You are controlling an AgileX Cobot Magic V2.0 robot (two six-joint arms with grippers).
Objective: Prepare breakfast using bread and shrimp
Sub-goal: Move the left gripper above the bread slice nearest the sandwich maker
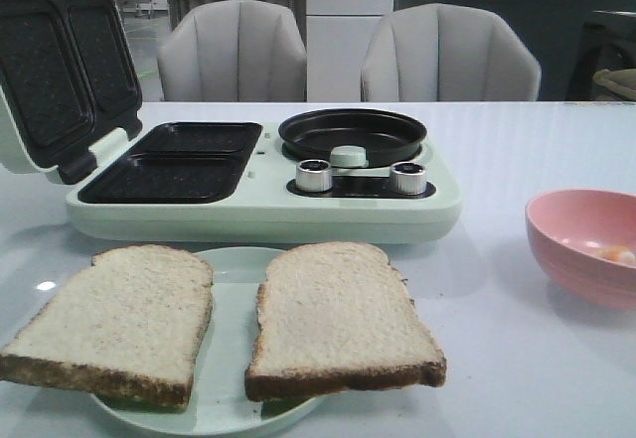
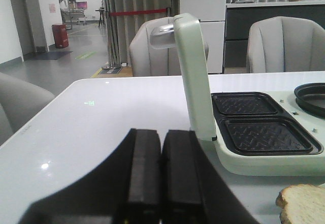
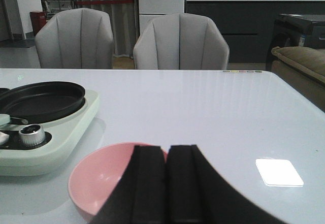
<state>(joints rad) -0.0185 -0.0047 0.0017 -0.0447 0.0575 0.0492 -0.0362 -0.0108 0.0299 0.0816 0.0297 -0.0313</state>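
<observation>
- Two square slices of pale beige sandwich bread with dark brown crusts (image 1: pixel 224 324): laid side by side on a round pale green plate (image 1: pixel 234 269) at the near edge of the white glossy table (image 1: pixel 497 160); both slices overhang the plate rim; a corner of one is caught in the left wrist view (image 2: pixel 303 203)
- Small orange-pink shrimp (image 1: pixel 617 254): seen in the pink round bowl (image 1: pixel 586 244) at the table's right side, partly cut off by the picture edge; hidden in the right wrist view
- Pale green breakfast maker (image 1: pixel 258 195): lid raised, two dark ridged sandwich wells (image 1: pixel 179 162) exposed, round black pan (image 1: pixel 353 135) and two silver knobs (image 1: pixel 314 176) on its right half
- Left tool (image 2: pixel 161 173): black pads pressed together, nothing pinched, held above bare table left of the appliance
- Right tool (image 3: pixel 167 183): pads pressed together, nothing pinched, held short of the pink bowl (image 3: pixel 101 181) and to its right
- Risks, as judged: an overhanging slice could be tipped off the plate if pressed at its edge; soft bread could be torn by a hard pinch; the small curled shrimp could be slipped or missed; the light bowl could be nudged along the slick table; the raised lid could be struck by the left arm
</observation>
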